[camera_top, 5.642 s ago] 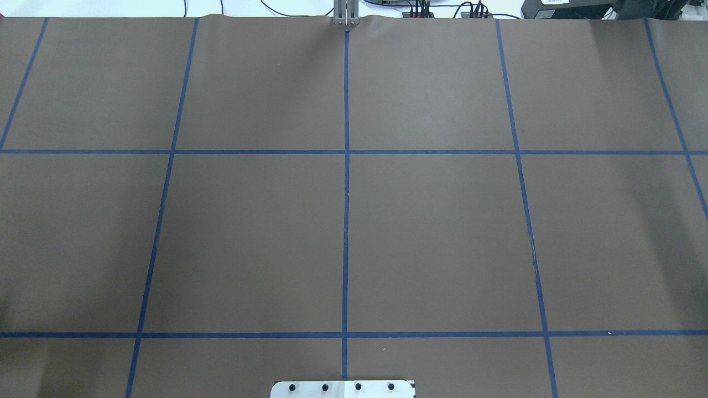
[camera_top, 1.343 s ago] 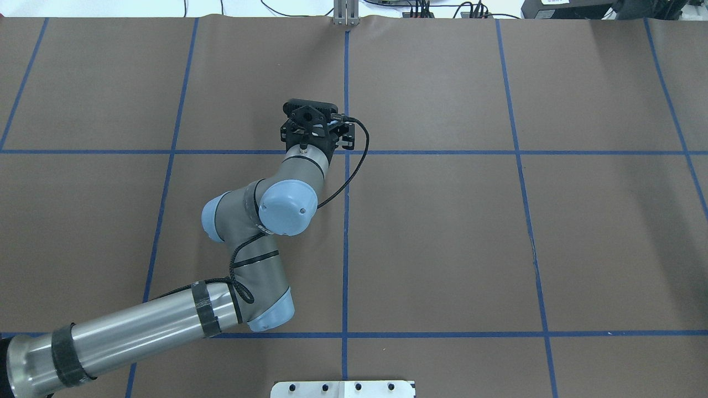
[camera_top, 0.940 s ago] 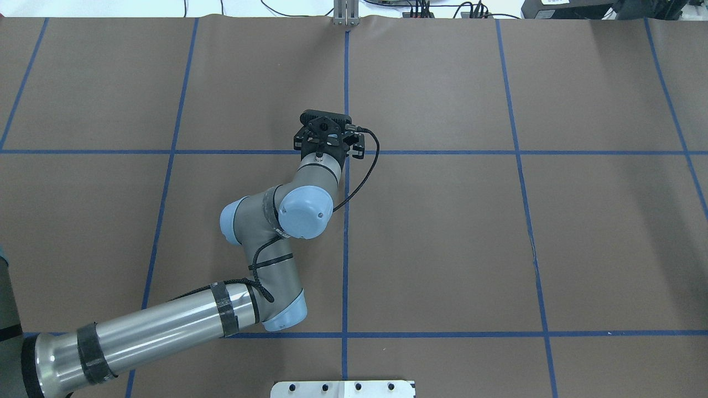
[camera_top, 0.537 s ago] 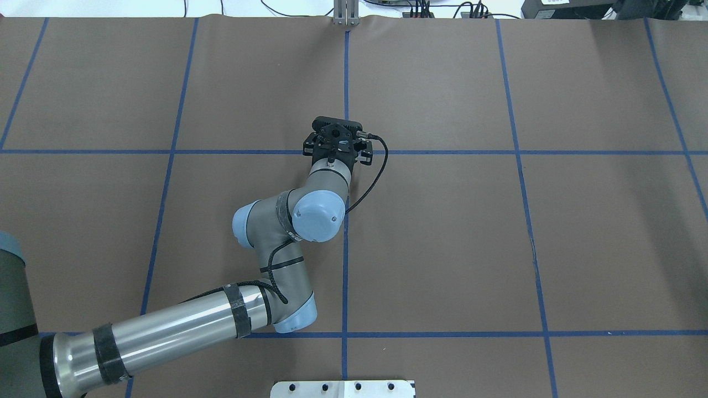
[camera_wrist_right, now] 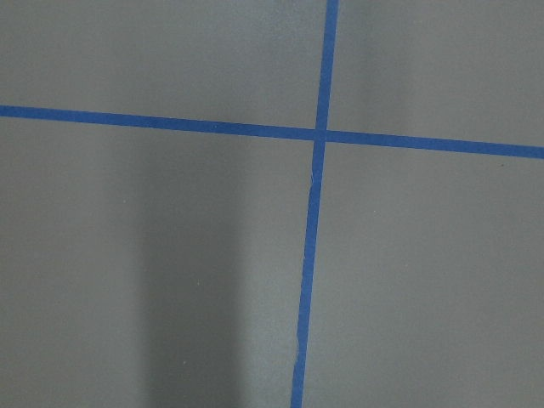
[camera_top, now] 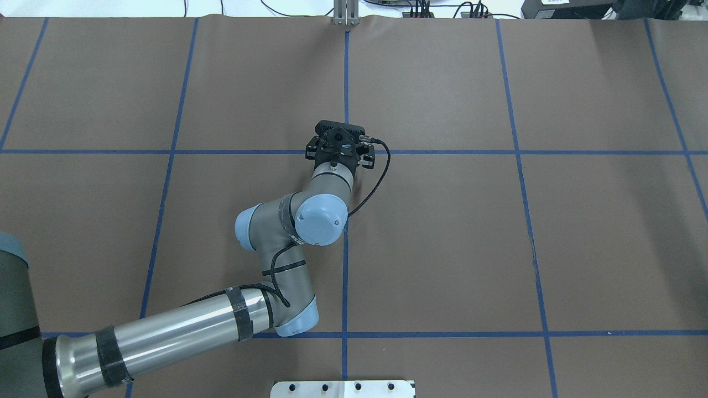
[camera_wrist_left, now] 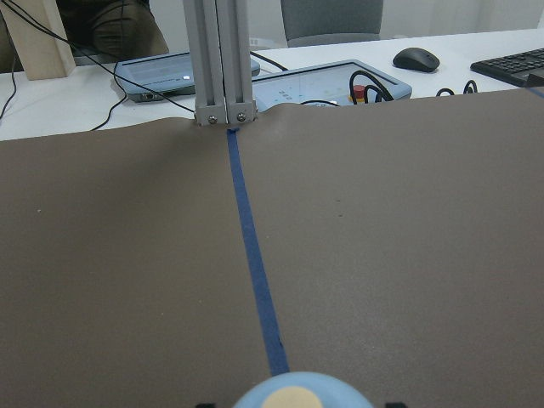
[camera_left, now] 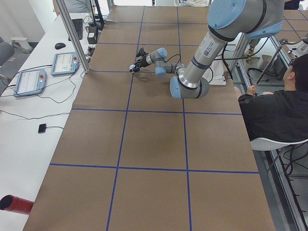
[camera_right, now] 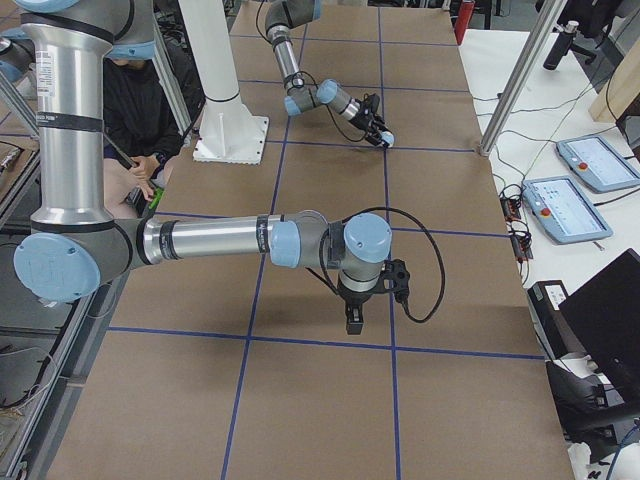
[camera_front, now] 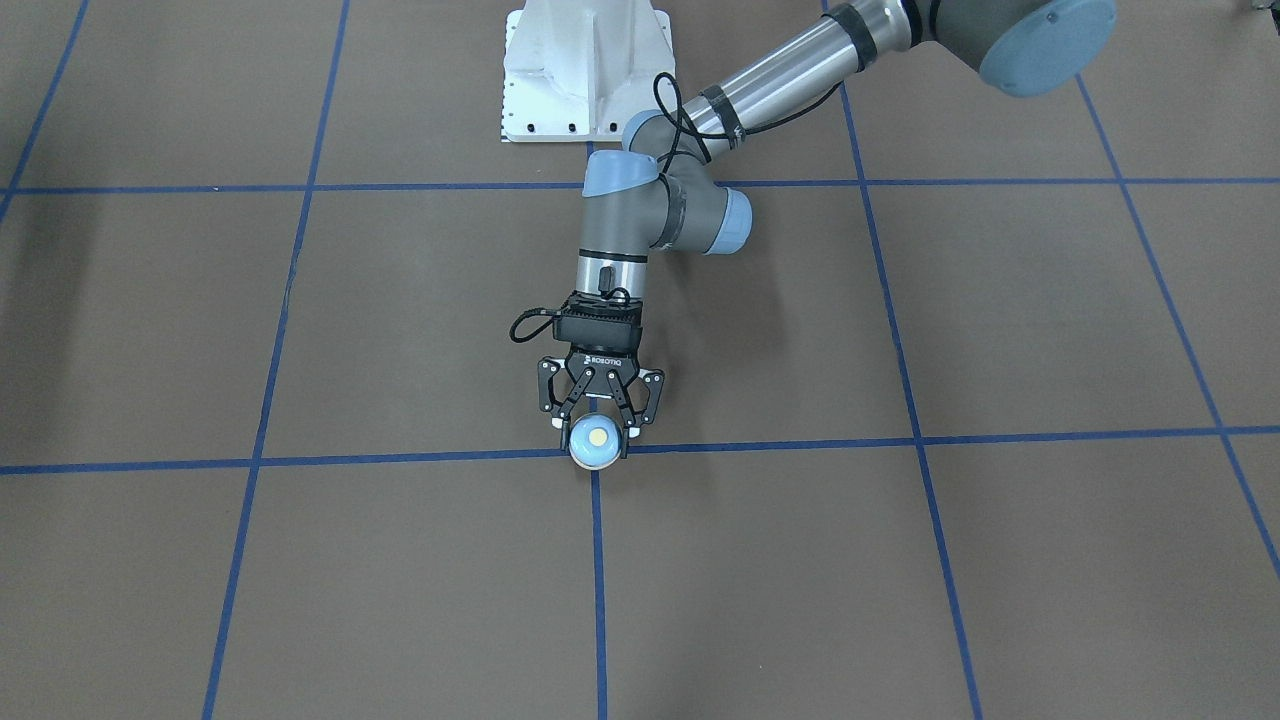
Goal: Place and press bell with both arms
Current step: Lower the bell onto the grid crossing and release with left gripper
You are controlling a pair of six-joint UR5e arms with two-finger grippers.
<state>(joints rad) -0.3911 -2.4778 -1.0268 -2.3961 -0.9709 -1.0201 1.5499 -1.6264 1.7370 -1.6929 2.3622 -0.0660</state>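
Left gripper (camera_front: 596, 428) clenched on bell (camera_front: 597, 442), fingers either side of dome, bell right over blue tape crossing (camera_front: 645, 447). Right gripper (camera_right: 352, 316) well apart from crossing; empty, open or closed unclear.

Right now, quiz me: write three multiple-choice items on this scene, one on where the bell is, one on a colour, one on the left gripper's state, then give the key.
1. Where is the bell?
A) beside the white pedestal
B) at a crossing of blue tape lines
C) on the white desk

2. What colour is the bell's button?
A) red
B) black
C) cream

3. What state is the left gripper in?
A) shut on the bell
B) open and empty
C) out of every view

Key: 1 B, the front-facing view shows it over the tape crossing. 2 C, the round top is cream. 3 A, it clasps the dome's sides.
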